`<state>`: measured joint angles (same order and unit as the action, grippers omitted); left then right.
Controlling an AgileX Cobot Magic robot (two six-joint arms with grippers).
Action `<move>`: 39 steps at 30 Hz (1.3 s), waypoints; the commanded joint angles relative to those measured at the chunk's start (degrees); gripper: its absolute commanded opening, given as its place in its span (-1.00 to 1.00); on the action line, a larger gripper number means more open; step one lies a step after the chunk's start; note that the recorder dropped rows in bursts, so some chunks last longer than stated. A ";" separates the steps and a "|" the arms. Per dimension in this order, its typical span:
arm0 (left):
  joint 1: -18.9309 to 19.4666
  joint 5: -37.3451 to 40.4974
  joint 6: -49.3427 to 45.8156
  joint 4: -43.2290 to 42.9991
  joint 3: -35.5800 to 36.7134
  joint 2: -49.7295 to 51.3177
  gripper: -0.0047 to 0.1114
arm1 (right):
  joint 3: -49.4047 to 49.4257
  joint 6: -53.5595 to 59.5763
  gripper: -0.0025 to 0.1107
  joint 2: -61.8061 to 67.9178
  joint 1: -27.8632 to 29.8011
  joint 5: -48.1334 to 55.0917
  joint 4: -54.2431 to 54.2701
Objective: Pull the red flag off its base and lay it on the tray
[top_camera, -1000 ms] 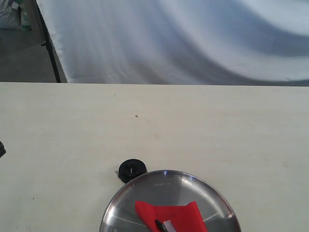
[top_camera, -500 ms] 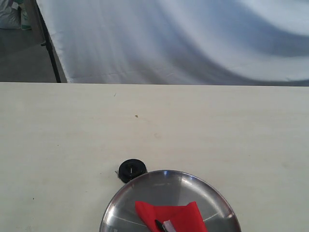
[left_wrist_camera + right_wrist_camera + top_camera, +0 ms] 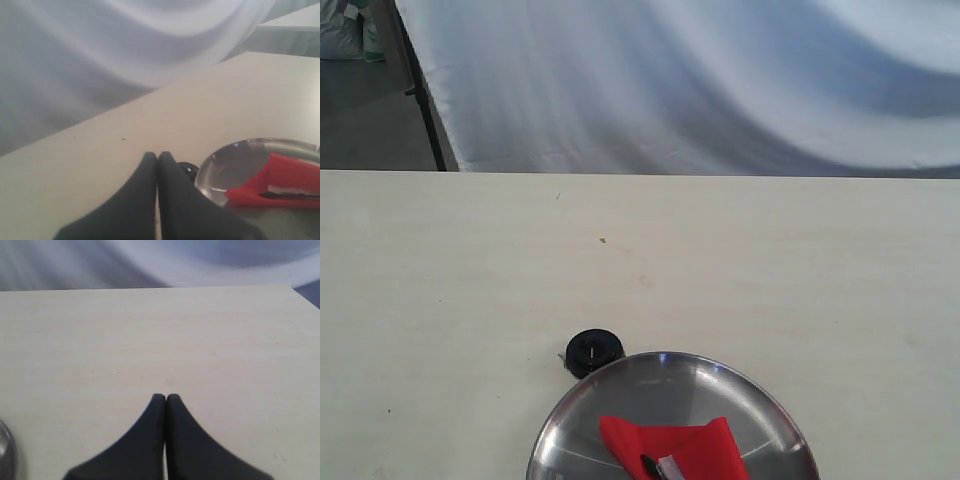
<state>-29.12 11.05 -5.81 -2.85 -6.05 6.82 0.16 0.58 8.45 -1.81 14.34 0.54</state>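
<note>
- Pale table (image 3: 770, 280) across the middle of the exterior view: far edge straight along the upper third, broad bare surface to left, right and centre.
- Behind that edge, a draped white cloth (image 3: 670, 90) over the top of the frame; a dark slanted stand leg (image 3: 420, 90) at upper left.
- Shiny tray (image 3: 650, 385) at bottom centre, cut by the lower frame edge, rim well apart from the table's side limits.
- Inside the tray: the red flag (image 3: 680, 445), lying flat, red cloth spread toward the lower part of the dish, black stick (image 3: 648, 464) and white strip (image 3: 670, 467) at the bottom edge of the frame.
- Black round base (image 3: 594, 350) on the table just beside the tray's upper-left rim; touching or barely apart, cannot tell.
- Left gripper (image 3: 158, 156): clenched, dark fingertips pressed together, grasping nothing, above the table near base and tray.
- Right gripper (image 3: 166, 397): likewise clenched tip to tip, holding nothing, over bare tabletop, tray rim only at the picture's margin.
</note>
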 commanded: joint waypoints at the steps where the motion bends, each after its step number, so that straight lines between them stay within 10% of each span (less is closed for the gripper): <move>1: -0.10 2.06 -0.18 1.65 2.88 -2.65 -0.92 | -0.16 0.18 -0.96 -0.22 0.17 0.13 -0.17; 12: 3.26 4.75 -0.41 0.11 6.05 -6.82 -0.92 | -0.16 0.18 -0.96 -0.22 0.17 0.13 -0.17; 29: 36.27 4.75 -0.41 0.11 6.05 -6.82 -0.92 | -0.16 0.18 -0.96 -0.22 0.17 0.13 -0.17; 39: 37.88 4.62 -0.24 0.11 6.05 -6.82 -0.92 | -0.16 0.18 -0.96 -0.22 0.17 0.13 -0.17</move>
<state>8.68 15.47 -6.06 -2.51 -0.23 0.18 0.16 0.58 8.45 -1.81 14.34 0.54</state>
